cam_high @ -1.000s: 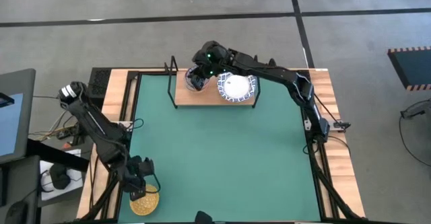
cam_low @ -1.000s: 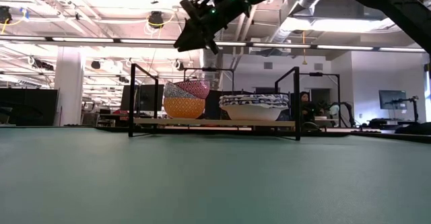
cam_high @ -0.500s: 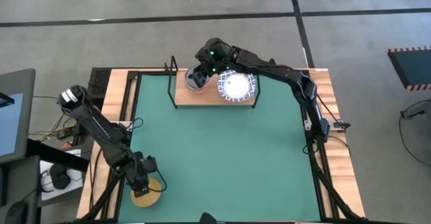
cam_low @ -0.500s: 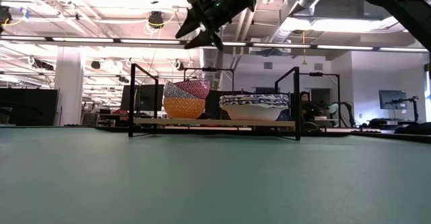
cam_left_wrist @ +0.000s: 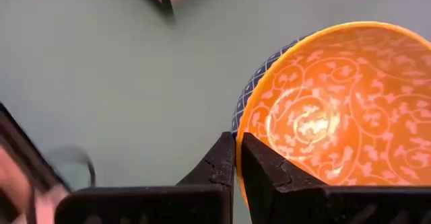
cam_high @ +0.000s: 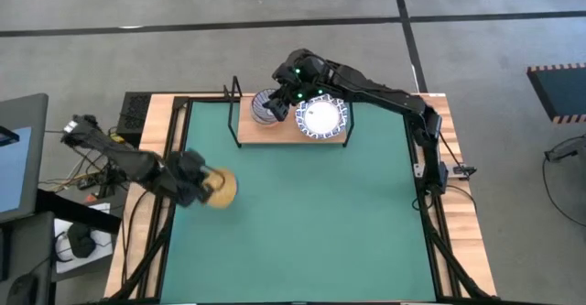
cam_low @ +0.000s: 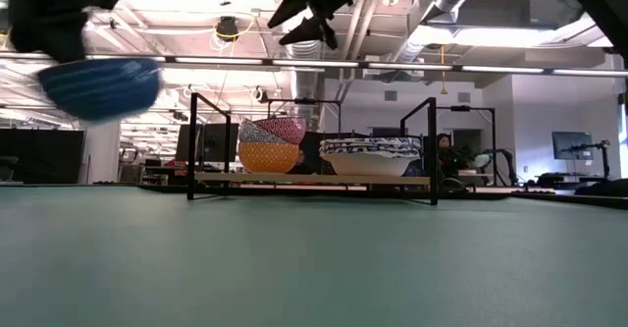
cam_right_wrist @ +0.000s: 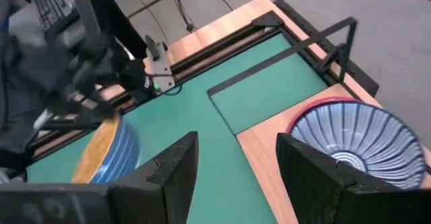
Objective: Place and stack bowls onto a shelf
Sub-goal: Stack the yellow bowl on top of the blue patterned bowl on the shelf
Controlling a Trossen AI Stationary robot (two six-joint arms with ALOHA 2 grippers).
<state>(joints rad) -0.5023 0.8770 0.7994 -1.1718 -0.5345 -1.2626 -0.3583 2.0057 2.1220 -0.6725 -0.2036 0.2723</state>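
A bowl, golden-yellow inside and blue outside [cam_high: 221,188], hangs over the left part of the green mat [cam_high: 302,223], with my left gripper [cam_high: 199,185] shut on it. In the low view the bowl [cam_low: 101,85] is well above the table. On the shelf [cam_high: 249,135] at the far edge stand a stack of small bowls [cam_high: 266,107], its top bowl blue-striped with a red rim [cam_right_wrist: 350,140], and a stack of white bowls with blue rims [cam_high: 321,119]. My right gripper [cam_right_wrist: 236,167] hovers open above the shelf, by the small stack, touching nothing. My left gripper pinches the bowl's rim [cam_left_wrist: 240,120], one finger inside the bowl and one outside. The fingers come at it from the table's left side. The bowl is lifted clear of the mat, its mouth roughly upward.
The shelf's black wire frame [cam_low: 192,142] rises at both of its ends. A wooden border [cam_high: 157,149] with cables runs along the table's left side. The middle and near part of the green mat lies bare.
My left gripper has shut on the yellow-and-blue bowl's rim at the table's near left corner, lifted it clear and carried it up and toward the far edge, over the mat. My right gripper has opened and risen above the small stack.
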